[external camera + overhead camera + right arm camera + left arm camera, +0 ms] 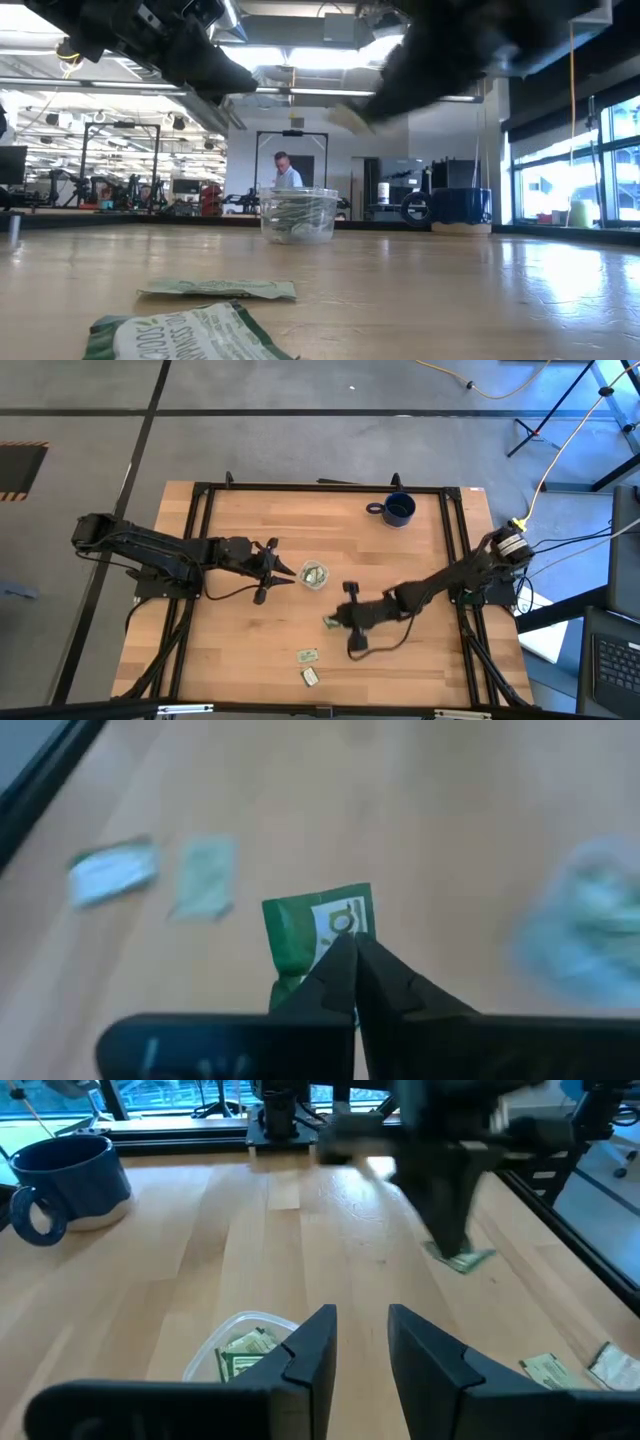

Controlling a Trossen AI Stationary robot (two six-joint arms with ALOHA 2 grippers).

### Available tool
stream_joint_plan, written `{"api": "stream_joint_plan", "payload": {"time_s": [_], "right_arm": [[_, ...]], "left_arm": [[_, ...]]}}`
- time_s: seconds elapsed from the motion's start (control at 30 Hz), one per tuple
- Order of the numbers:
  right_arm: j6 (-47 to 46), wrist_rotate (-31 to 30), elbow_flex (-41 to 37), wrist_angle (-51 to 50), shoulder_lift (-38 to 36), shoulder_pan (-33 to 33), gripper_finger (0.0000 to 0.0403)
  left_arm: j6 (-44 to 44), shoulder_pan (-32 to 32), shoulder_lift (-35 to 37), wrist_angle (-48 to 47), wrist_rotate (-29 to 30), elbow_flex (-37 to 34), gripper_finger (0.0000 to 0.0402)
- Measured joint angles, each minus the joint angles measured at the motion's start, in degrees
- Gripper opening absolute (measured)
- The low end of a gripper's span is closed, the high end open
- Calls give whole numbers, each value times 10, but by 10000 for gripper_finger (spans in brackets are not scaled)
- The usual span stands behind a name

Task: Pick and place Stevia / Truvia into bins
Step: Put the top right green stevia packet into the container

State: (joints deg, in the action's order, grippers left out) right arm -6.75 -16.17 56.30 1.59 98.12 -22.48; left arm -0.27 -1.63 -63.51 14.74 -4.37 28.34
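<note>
Held sachet: a green and white sachet (318, 930) is sitting pinched at the tips of the right gripper's fingers, showing at the centre of the right wrist view; in the high view it is lying at lower centre of the frame (331, 622), just left of that gripper.
Right gripper: the right gripper (340, 620) is reaching in from the right of the high view toward lower centre, its fingers closing together on the sachet's lower edge (352, 965).
Loose sachets: two more sachets are lying flat on the wood near the bottom centre of the high view, one (307, 656) above the other (309, 676); in the low view they are filling the lower left, a thin green one (220, 289) behind a white and green one (185, 335).
Clear cup: the clear cup (314, 574) is standing at the centre of the high view with sachets inside, up and left of the held sachet and apart from it; in the low view it is standing at mid-frame (298, 215).
Left gripper: the left gripper (283, 570) is hanging just left of the clear cup, its fingers (315, 1350) standing apart and holding nothing, the cup rim showing below them in the left wrist view (225, 1342).
Blue mug: a dark blue mug (397, 510) is standing at upper centre right of the high view, well apart from the cup.
Table: the wooden table (240, 660) is carrying all of it.
Background: a person (285, 170) is showing far off behind the cup in the low view.
</note>
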Motion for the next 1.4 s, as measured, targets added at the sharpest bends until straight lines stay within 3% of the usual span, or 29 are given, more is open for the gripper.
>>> {"api": "stream_joint_plan", "payload": {"time_s": [0.3, 0.5, 0.83, 1.03, 1.4], "right_arm": [[60, -5, 15, 69, -2, 135, 2], [58, 53, 19, 74, 10, 190, 1], [55, 84, 19, 102, 79, 202, 1], [57, 40, 20, 114, 102, 212, 0], [60, 41, 20, 107, 118, 216, 9]], "left_arm": [[0, -16, 0, -17, -13, 0, 84], [-11, -32, 0, -20, -13, 0, 84], [-11, -37, 0, -30, -11, 0, 84], [-10, -37, 0, -31, -11, 0, 82], [-9, -37, 0, -32, -11, 0, 84]]}}
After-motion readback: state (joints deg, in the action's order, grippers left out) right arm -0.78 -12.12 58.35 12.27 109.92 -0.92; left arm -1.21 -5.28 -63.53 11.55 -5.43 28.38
